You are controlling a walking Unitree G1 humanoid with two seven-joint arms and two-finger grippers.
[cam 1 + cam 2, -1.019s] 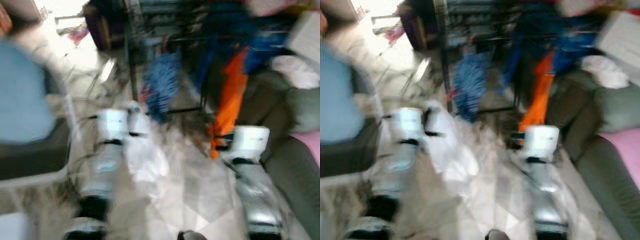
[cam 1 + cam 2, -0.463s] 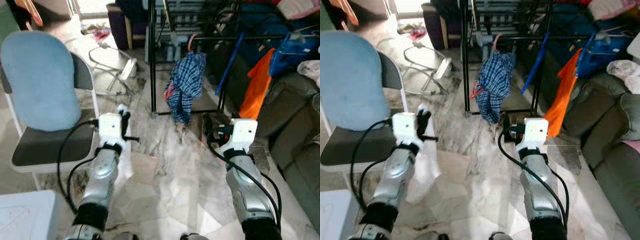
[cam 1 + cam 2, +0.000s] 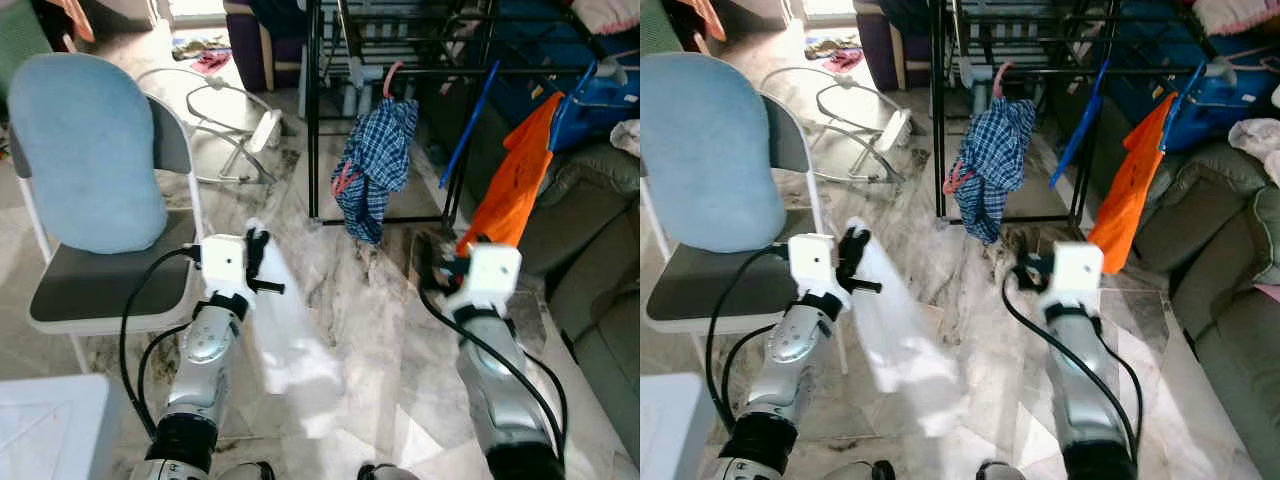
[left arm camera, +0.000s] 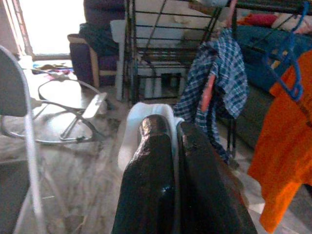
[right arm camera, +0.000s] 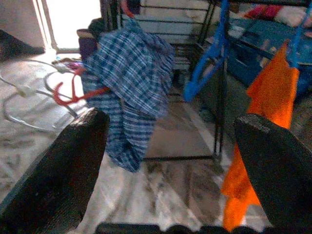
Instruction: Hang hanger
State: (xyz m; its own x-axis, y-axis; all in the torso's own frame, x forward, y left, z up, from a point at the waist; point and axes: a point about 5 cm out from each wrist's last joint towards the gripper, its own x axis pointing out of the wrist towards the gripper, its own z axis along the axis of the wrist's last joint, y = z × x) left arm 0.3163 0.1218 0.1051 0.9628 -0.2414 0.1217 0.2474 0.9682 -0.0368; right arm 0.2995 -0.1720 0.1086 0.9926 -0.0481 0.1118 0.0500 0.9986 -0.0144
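Note:
My left gripper point(image 3: 256, 262) is shut on the top of a white garment point(image 3: 290, 345), which hangs down from it over the marble floor. Its black fingers point(image 4: 151, 146) press together in the left wrist view, with the white cloth point(image 4: 139, 117) showing just past their tips. My right gripper point(image 3: 434, 262) is open and holds nothing; its two fingers point(image 5: 73, 161) stand wide apart. It points at the black clothes rack point(image 3: 316, 110). From the rack's rail hang a blue plaid shirt point(image 3: 378, 165) on a red hanger, a bare blue hanger point(image 3: 468, 122) and an orange garment point(image 3: 515, 185).
A folding chair with a blue cushion point(image 3: 85, 150) stands at my left, close to the left arm. A grey sofa point(image 3: 600, 270) runs along the right. A white box point(image 3: 50, 425) sits at the near left. A folded metal stand point(image 3: 215, 115) lies on the floor beyond the chair.
The blurred view has steadied and the camera has shifted a little. The white garment now hangs lower and wider from my left gripper. The right gripper stays open.

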